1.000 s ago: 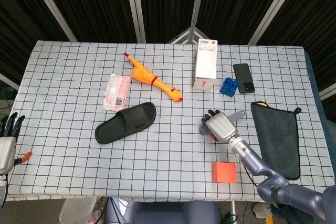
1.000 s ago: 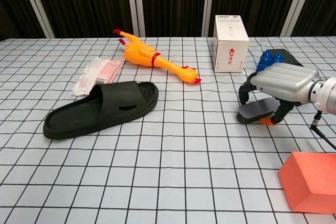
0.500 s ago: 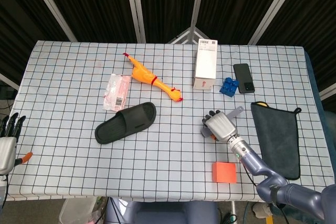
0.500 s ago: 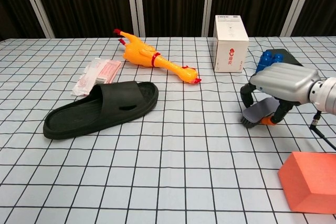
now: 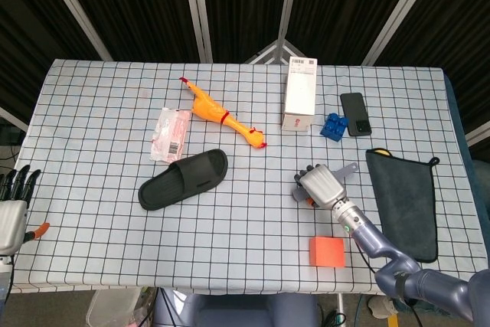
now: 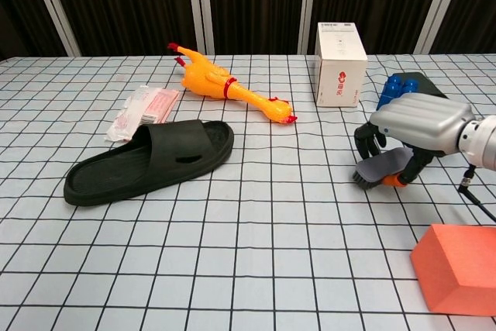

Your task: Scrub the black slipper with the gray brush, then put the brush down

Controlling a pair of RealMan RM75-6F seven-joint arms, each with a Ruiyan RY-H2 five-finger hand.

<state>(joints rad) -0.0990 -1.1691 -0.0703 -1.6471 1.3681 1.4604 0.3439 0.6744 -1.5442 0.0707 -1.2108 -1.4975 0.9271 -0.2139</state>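
The black slipper [image 5: 184,179] lies sole-down left of the table's middle, also seen in the chest view [image 6: 147,162]. The gray brush [image 6: 380,168] sits at the right under my right hand [image 6: 418,122], whose fingers curl down around it. The brush is tilted, with its bristle end toward the slipper and low over the table. From above, its handle [image 5: 346,168] sticks out past the right hand [image 5: 321,186]. My left hand [image 5: 11,204] hangs off the table's left edge, fingers apart and holding nothing, far from the slipper.
A yellow rubber chicken [image 5: 222,116] and a plastic packet [image 5: 170,133] lie behind the slipper. A white box [image 5: 299,97], blue bricks [image 5: 334,125] and a phone [image 5: 355,113] stand at the back right. A dark cloth [image 5: 406,198] and an orange block [image 5: 328,251] flank the right hand.
The right hand's fingers have closed on the brush and tipped it up from lying flat. The left hand has stayed almost still at the table's left edge.
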